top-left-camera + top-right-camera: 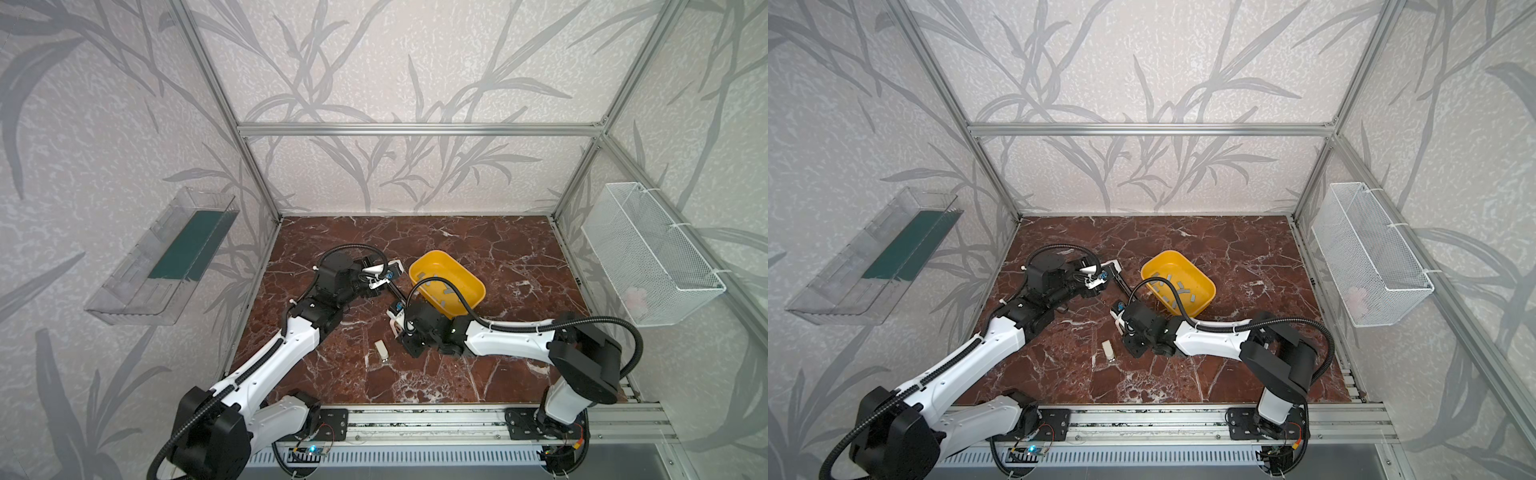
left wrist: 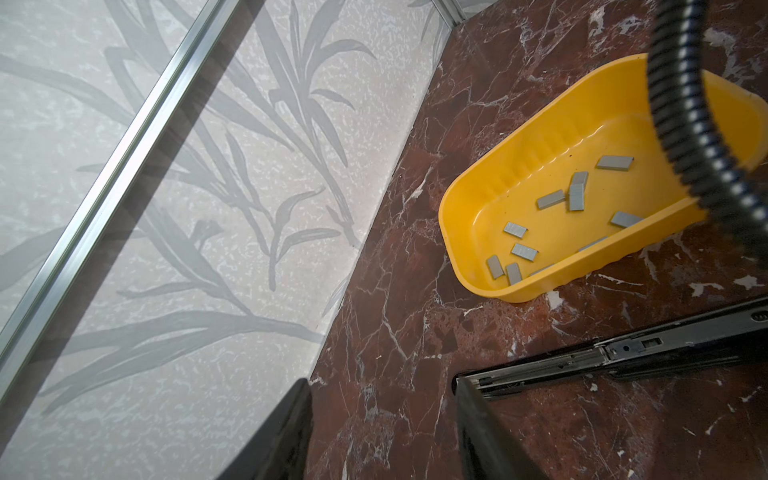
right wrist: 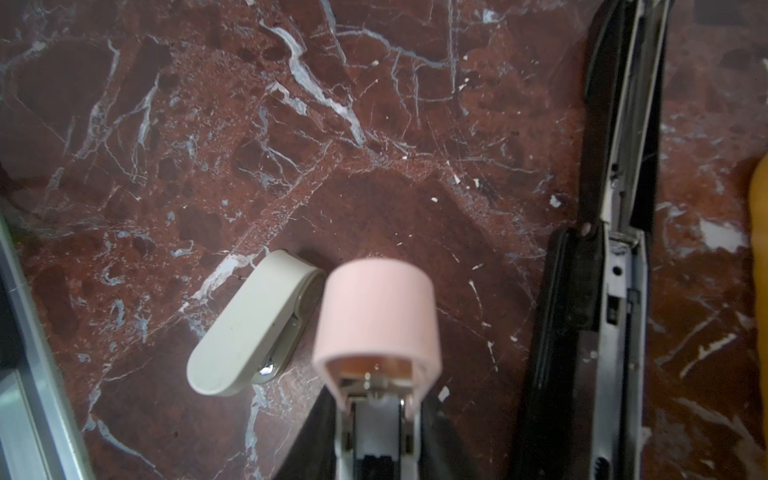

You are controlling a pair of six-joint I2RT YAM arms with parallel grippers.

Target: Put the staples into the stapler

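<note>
Right gripper (image 3: pixel 374 415) clamped on pink mini stapler (image 3: pixel 376 316); beige mini stapler (image 3: pixel 245 328) just beside. Left gripper (image 2: pixel 382 382) open, empty, by unfolded black stapler (image 2: pixel 623 359). Staples (image 2: pixel 577 197) in yellow tray (image 2: pixel 519 137).

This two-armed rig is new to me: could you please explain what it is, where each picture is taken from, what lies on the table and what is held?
It is a robot with two arms working over a marble table. Two pictures look down from one overhead camera pair; the other two come from a camera on each wrist. On the table a yellow tray holds grey staples, a long black stapler lies opened flat, and a beige mini stapler lies nearby. The left fingers are open with nothing between them; the right fingers grip a pink mini stapler.
</note>
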